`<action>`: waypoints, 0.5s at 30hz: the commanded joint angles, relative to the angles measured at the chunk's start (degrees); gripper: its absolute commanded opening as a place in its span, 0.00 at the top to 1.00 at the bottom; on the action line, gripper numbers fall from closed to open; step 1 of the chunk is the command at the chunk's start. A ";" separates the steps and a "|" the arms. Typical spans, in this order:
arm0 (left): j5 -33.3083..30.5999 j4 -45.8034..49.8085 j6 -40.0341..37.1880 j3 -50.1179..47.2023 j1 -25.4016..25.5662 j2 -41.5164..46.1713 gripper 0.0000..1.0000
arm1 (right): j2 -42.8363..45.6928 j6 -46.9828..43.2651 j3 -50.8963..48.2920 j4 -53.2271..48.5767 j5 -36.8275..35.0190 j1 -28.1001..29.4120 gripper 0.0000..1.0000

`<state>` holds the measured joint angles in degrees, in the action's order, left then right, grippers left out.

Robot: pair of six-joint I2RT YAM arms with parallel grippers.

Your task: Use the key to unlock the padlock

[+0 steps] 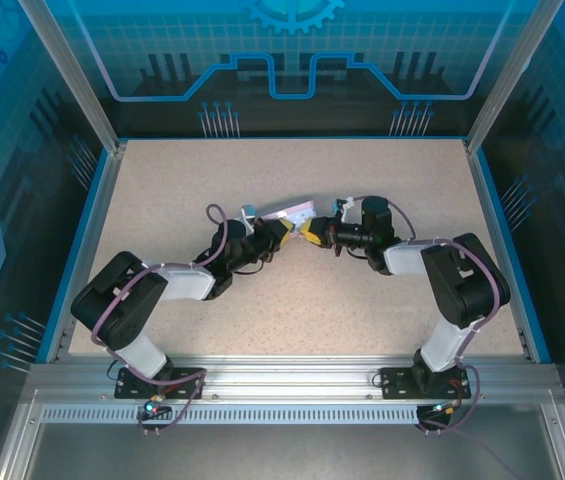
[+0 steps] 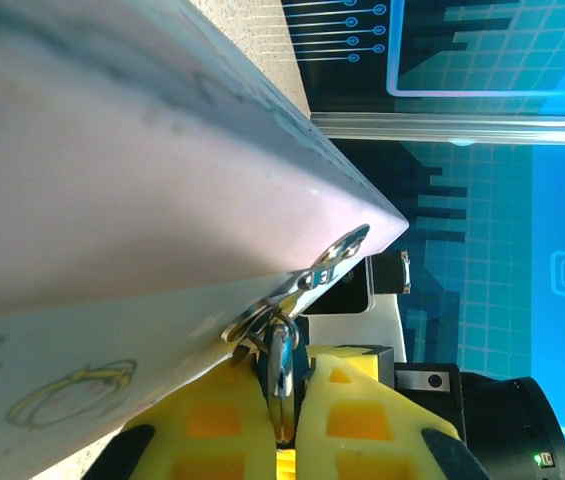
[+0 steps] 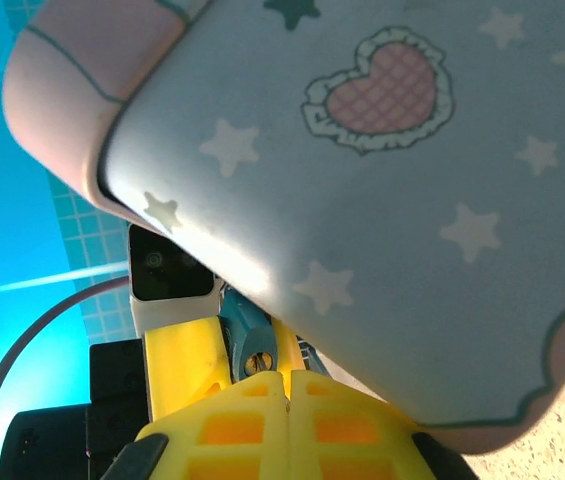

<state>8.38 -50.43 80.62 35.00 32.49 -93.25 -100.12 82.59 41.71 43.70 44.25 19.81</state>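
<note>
The left jaws are clenching the padlock [image 3: 246,336] at the tin's [image 3: 382,260] edge, its keyhole end seemingly facing the right jaws, clenched just beside.

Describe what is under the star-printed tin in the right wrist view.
Below the tin, part of the blue padlock shows, pinched in the left gripper, just above the right gripper, whose jaws are shut. The tin hides the rest of the padlock.

Padlock [image 3: 246,328]: small blue body, tucked close under the lower edge of the lavender tin [image 3: 382,200]; its thin metal shackle [image 2: 280,365] hangs upright from the hasp [image 2: 307,280] at the tin's corner
</note>
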 commanded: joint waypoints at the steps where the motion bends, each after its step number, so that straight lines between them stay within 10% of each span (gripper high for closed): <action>1: 12.65 -4.95 -0.70 0.15 2.41 3.37 1.00 | -2.76 2.49 0.18 0.65 -1.27 0.36 1.00; 15: 13.79 -11.12 1.66 -0.55 2.42 2.24 1.00 | -3.20 5.44 -2.45 4.90 -2.01 0.64 1.00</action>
<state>9.98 -49.93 79.70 33.89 32.47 -92.95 -102.35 87.94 39.57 49.23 45.52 19.75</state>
